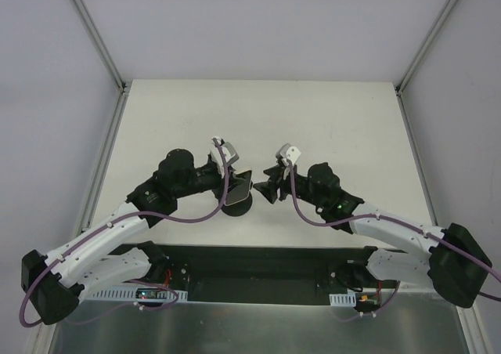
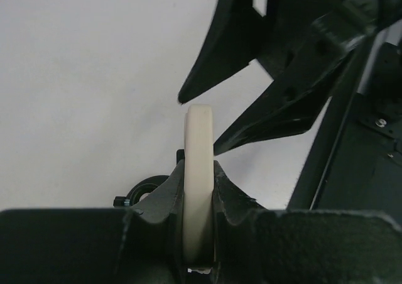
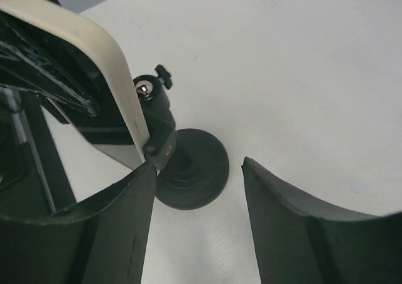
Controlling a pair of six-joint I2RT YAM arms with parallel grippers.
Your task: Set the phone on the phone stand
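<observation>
Phone sits on edge in the left gripper, jaws clamped on its two flat faces. It's roughly mid-worktop, a bit nearer the near edge than the far one. Its lower end looks to be right against the clamp head of the phone stand, tho I can't tell from here whether it's properly seated. The right gripper hangs just beside, on the right-edge side. Its fingers are spread wide w/ nothing between them, pointing at the stand.

Step in hand, I'd say: settle the phone into the cradle. To do it well, lower slow & hold the phone's back parallel to the head's rest face, so it doesn't scrape or tip the stand. The base is a small round disc, prob. light, so a sideways shove could skate it across the smooth white top. The right gripper looks well placed to steady base or stem if needed. Best not to let go till the bottom edge is caught.

Materials: the phone has a glossy black front that throws reflections & a matte cream rim w/ rounded corners. That's slick, so the grip wants to be firm w/o twisting. The stand is matte black w/ a disc base, short stem, shiny ball joint & small knob. The gripper fingers are dark, curved, faintly grainy.
</observation>
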